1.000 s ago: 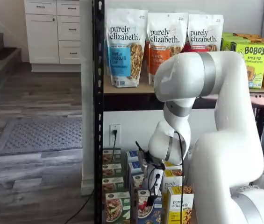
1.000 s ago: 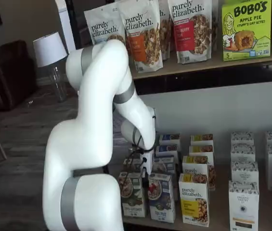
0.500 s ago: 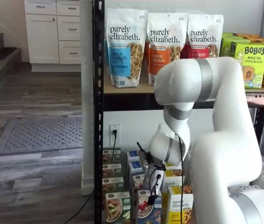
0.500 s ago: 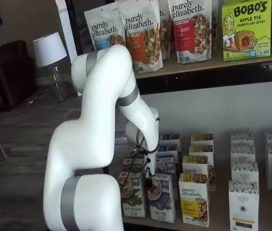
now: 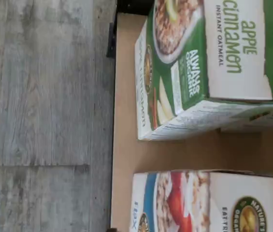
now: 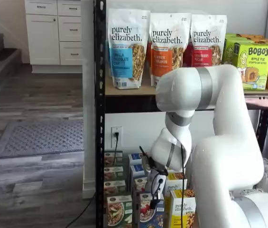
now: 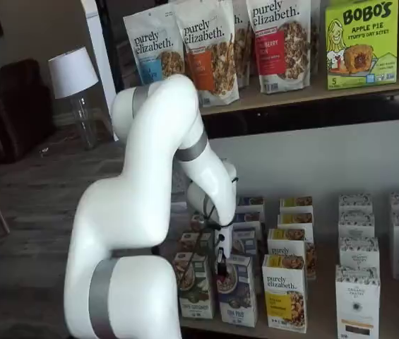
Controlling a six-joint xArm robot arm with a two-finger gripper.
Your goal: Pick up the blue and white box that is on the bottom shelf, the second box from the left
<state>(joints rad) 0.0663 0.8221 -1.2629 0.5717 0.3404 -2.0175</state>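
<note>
Blue and white box [image 7: 237, 288] stands at the front of the bottom shelf [image 7: 206, 326], low and centre in both shelf views, just right of the green-and-white carton [image 7: 193, 284]. We judge the approach step is in hand: our gripper [image 7: 222, 263] hangs right over the box's top front edge, nothing held. Its fingers show side-on, so the pictures leave the gap unclear; we take them as spread wide. In the wrist view the box [image 5: 208, 203] sits apart from the green carton [image 5: 194, 67]. Next we must descend squarely, straddling the slim top without nudging neighbours.
</note>
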